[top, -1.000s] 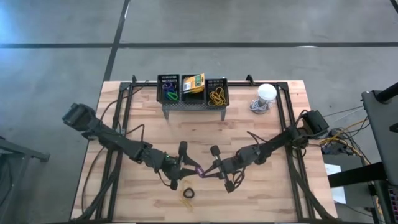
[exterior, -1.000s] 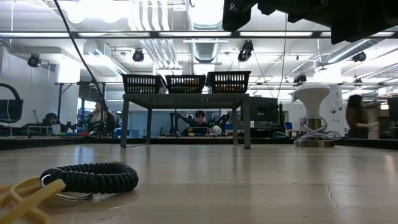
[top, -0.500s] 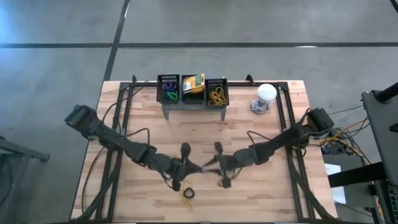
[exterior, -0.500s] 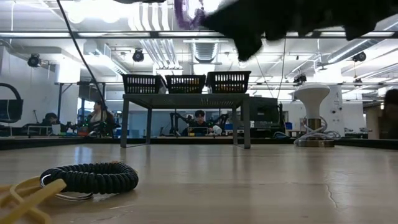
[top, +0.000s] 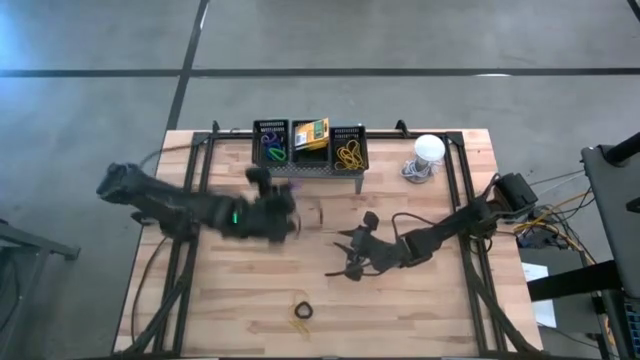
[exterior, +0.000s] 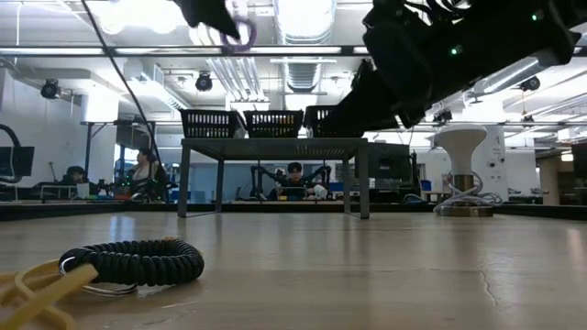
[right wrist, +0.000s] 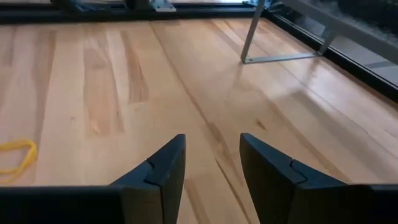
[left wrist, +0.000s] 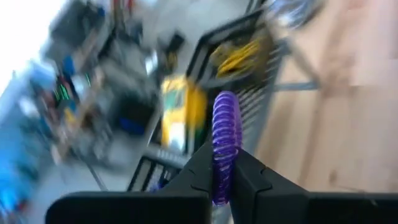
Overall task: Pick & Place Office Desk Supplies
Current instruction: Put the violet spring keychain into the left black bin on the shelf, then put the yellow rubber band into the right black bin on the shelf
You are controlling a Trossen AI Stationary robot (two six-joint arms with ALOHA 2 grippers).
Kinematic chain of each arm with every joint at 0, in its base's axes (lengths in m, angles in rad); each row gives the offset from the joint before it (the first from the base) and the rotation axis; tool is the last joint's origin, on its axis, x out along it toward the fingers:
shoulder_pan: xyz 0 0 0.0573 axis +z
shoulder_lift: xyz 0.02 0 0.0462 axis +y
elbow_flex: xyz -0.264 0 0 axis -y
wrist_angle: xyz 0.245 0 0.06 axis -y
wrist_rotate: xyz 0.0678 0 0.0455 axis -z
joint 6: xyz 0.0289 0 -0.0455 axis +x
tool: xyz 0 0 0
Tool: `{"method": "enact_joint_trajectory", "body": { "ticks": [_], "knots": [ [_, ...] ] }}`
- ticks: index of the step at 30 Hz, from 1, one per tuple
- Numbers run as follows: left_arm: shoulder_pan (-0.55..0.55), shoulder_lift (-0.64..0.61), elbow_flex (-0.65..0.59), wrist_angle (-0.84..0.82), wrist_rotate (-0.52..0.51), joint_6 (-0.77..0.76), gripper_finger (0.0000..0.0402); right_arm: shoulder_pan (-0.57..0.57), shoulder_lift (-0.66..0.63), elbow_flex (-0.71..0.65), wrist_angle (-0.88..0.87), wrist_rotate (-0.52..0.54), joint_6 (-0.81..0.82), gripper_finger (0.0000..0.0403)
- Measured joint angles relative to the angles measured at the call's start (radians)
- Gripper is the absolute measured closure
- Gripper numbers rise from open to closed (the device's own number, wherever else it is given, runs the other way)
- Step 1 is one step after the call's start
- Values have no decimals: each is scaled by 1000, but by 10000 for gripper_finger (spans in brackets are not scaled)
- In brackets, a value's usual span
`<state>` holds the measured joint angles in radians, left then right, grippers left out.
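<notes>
Your left gripper (left wrist: 224, 180) pinches the purple loop (left wrist: 224, 134), sharp only in its wrist view; your right gripper (right wrist: 211, 163) is spread, centre-right overhead

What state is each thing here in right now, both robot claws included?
Left gripper: shut on the purple loop, in the air near the stand.
Right gripper: open, empty, low over the table.
Black loop: lying flat on the table.
Yellow band: lying beside the black loop.
Three mesh baskets: upright on the grey stand, holding supplies.
</notes>
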<state>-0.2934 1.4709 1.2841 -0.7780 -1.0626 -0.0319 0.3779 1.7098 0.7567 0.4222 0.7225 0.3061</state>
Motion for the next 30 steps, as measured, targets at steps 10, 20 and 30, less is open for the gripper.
{"method": "enact_joint_trajectory", "body": {
  "ticks": [10,20,30],
  "knots": [
    [708,-141,-84,-2,691,-40,373,-1,34,6,41,-16,-37,269],
    [980,-144,-190,261,1080,69,302,-1,34,6,65,-16,-48,280],
    [950,-209,-84,134,1071,-2,192,-1,34,6,73,-17,-44,275]
  ]
}}
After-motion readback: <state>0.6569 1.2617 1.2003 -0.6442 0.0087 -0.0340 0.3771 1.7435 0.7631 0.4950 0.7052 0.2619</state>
